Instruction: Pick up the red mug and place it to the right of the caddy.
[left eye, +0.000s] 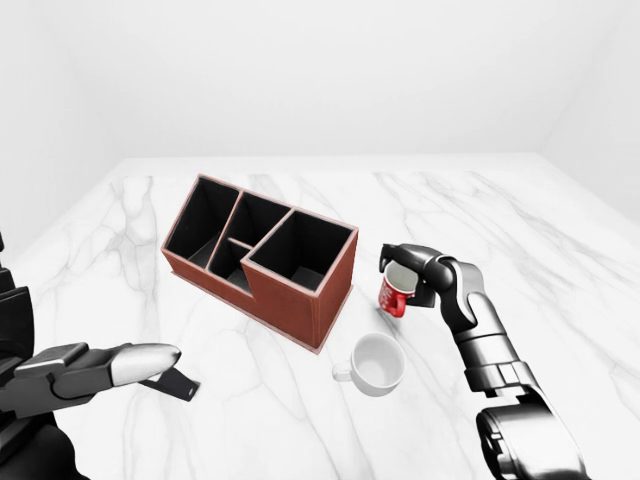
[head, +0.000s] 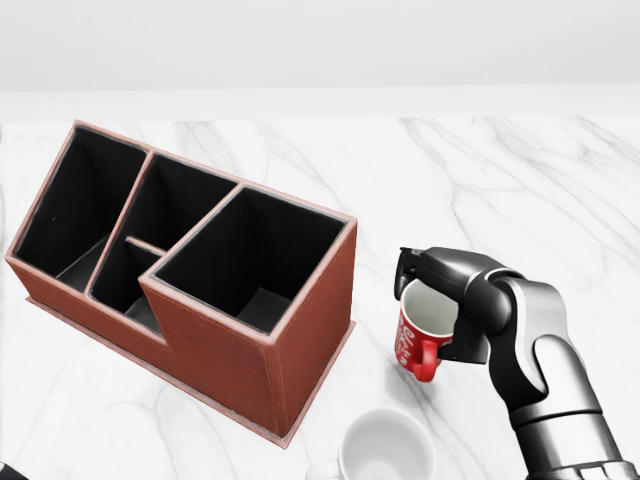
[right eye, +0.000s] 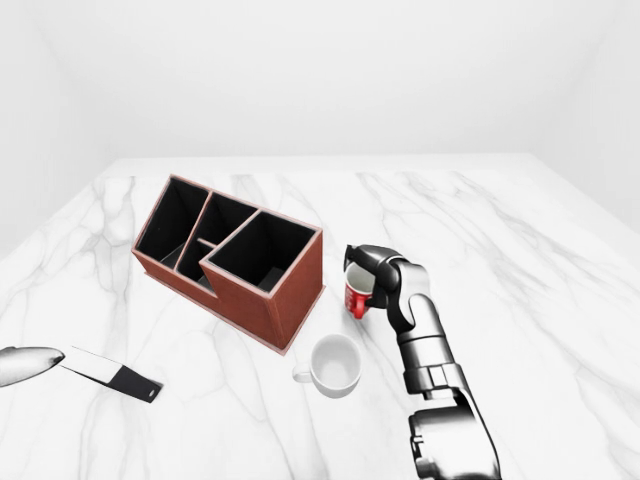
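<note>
The red mug (head: 415, 345) with a white inside is tilted slightly, handle toward the view's bottom, just right of the caddy's tall end. My right hand (head: 435, 305) is shut on it, with fingers (head: 410, 262) over the rim and the thumb side behind it. The mug is low over the marble; whether it touches, I cannot tell. The brown caddy (head: 250, 345) has several black compartments and lies diagonally at left centre. My left hand (left eye: 120, 365) hovers open at the lower left of the left-eye view, far from both.
A white mug (head: 385, 450) stands below the red one, near the caddy's lower corner. A flat black-and-white card (right eye: 110, 372) lies on the marble table (head: 520, 180) by my left hand. The wall runs along the table's top edge.
</note>
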